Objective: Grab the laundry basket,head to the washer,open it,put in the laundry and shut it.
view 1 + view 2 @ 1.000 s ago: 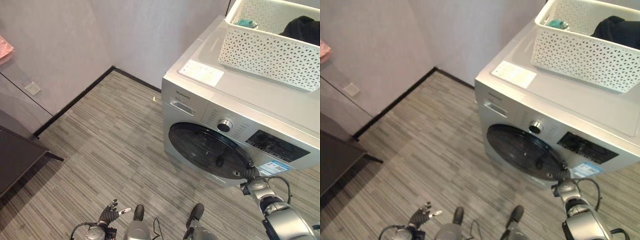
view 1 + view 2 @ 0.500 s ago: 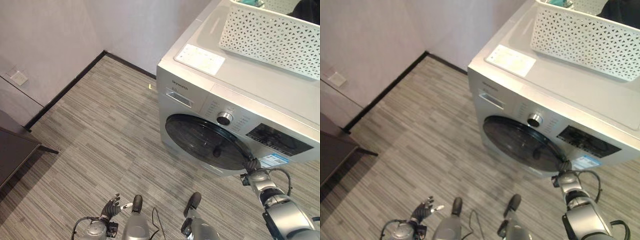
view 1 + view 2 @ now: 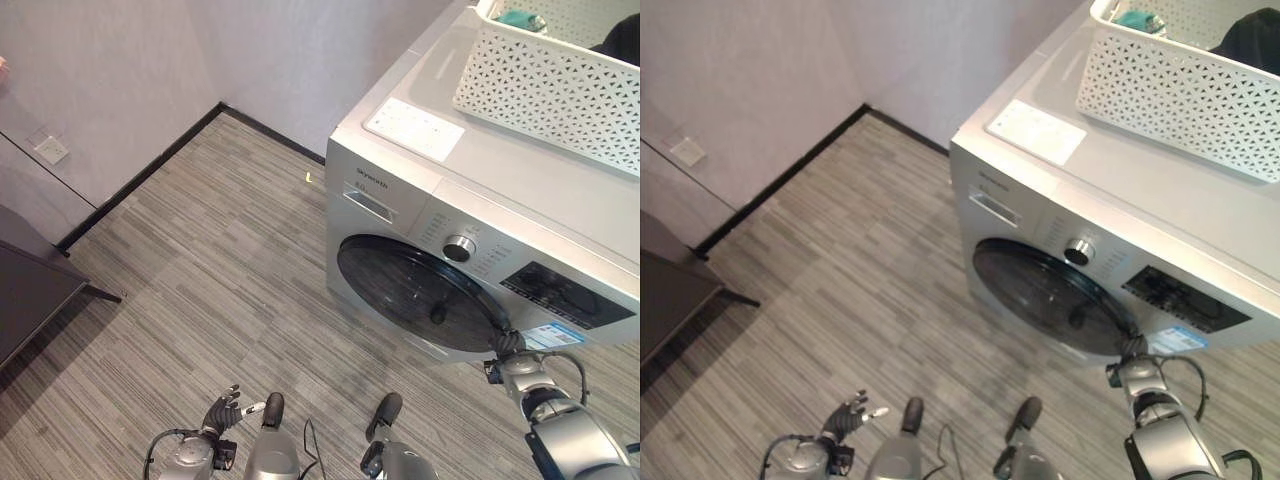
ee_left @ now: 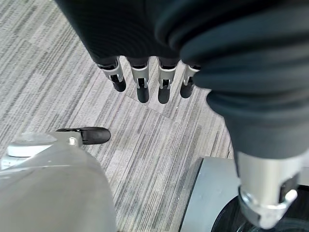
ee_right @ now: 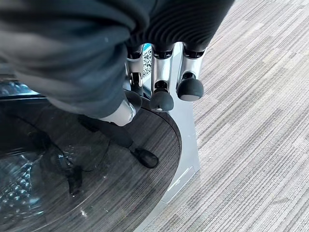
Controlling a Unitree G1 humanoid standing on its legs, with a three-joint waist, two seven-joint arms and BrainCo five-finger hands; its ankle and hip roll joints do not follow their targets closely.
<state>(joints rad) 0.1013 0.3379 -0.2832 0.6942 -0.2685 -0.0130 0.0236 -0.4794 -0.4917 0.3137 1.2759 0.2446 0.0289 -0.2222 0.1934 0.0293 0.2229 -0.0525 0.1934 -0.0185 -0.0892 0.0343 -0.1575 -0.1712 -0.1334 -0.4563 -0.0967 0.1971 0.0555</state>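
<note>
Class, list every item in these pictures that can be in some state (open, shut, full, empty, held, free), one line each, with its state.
Washer door: shut, flush against the machine's front.
Laundry basket: standing on top of the washer, held by neither hand, laundry in it.
Dark garment: lying inside the basket.
Right hand: at the door's right edge, fingers curled, gripping it.
Left hand: hanging low over the floor, open, holding nothing.

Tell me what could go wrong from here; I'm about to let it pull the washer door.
1. The right robot hand sits at the edge of the door, fingers curled there in the wrist view; a shallow hold may slip off.
2. The laundry basket stands on the washer toward the back; a hard tug could jolt it.
</note>
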